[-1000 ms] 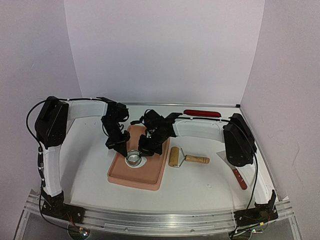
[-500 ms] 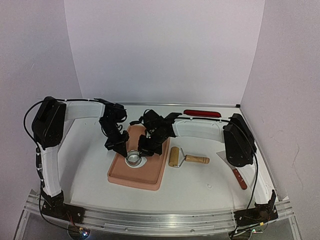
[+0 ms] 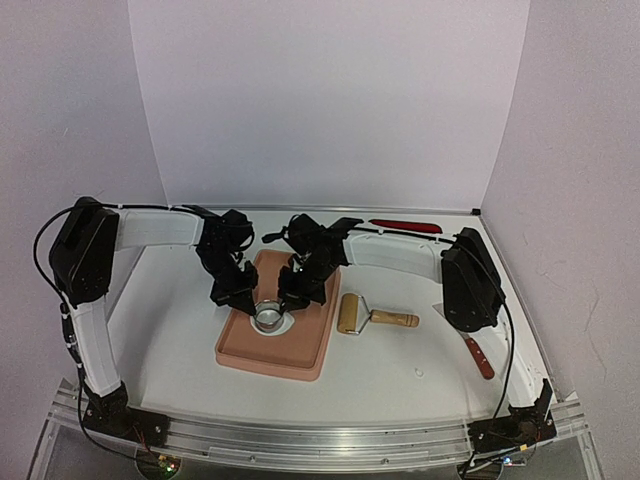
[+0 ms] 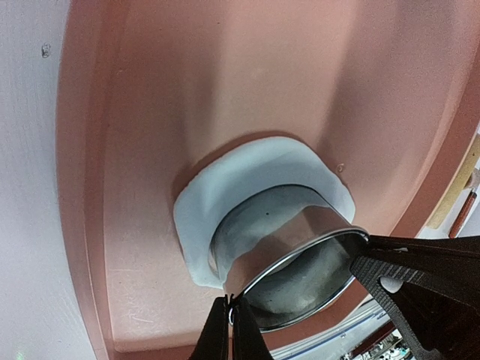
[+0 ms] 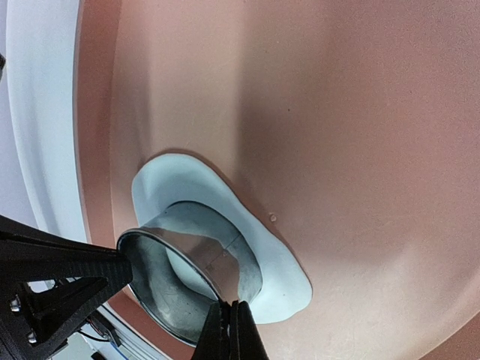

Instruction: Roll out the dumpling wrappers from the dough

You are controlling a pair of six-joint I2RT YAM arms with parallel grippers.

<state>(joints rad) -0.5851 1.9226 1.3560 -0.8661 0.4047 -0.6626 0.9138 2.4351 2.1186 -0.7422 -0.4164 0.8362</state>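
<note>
Stamping step in hand: pressing the metal ring [image 4: 289,240] into the dough [image 4: 247,169] near the pink tray's [image 3: 300,362] middle, left gripper [image 4: 232,319] and right gripper [image 5: 229,322] both clenched, tips on the rim at 10 and 2 o'clock. Next, probably: bearing down evenly, then lifting straight up. Beyond, white worktop [image 3: 400,385] with rolling pin [image 3: 352,314] at 3 o'clock, lilac walls behind.

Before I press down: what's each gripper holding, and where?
The left gripper and right gripper each pinch the metal ring by its upper rim, on opposite sides.

Metal ring [image 3: 268,317] in pink tray [image 3: 290,355]; rolling pin [image 3: 352,314] beside; scraper [image 3: 479,357] right.
</note>
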